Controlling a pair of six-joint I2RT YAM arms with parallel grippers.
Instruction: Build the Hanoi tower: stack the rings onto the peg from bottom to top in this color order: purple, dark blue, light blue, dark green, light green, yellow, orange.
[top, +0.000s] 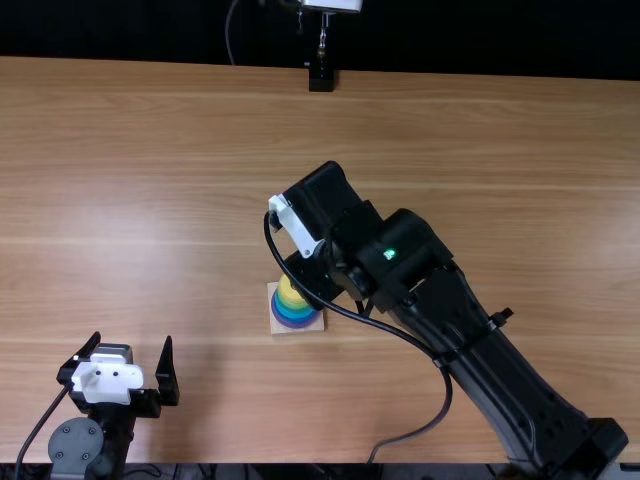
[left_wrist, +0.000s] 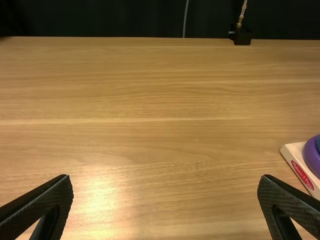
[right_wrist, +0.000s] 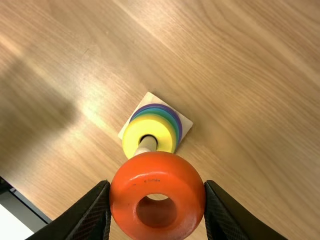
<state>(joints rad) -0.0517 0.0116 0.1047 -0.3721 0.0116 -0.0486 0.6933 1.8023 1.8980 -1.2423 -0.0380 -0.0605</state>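
The right claw (top: 318, 280) is clamping the orange ring (right_wrist: 157, 172) near the peg (right_wrist: 148, 144); the left claw (top: 132, 342) is standing wide open.

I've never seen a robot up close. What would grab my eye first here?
Probably the glossy orange ring, held in the right arm's tool above the table. Beyond it, the yellow ring tops a colorful stack around a peg on a square wooden base. The bulky black right arm also stands out, slanting over the table's right half.
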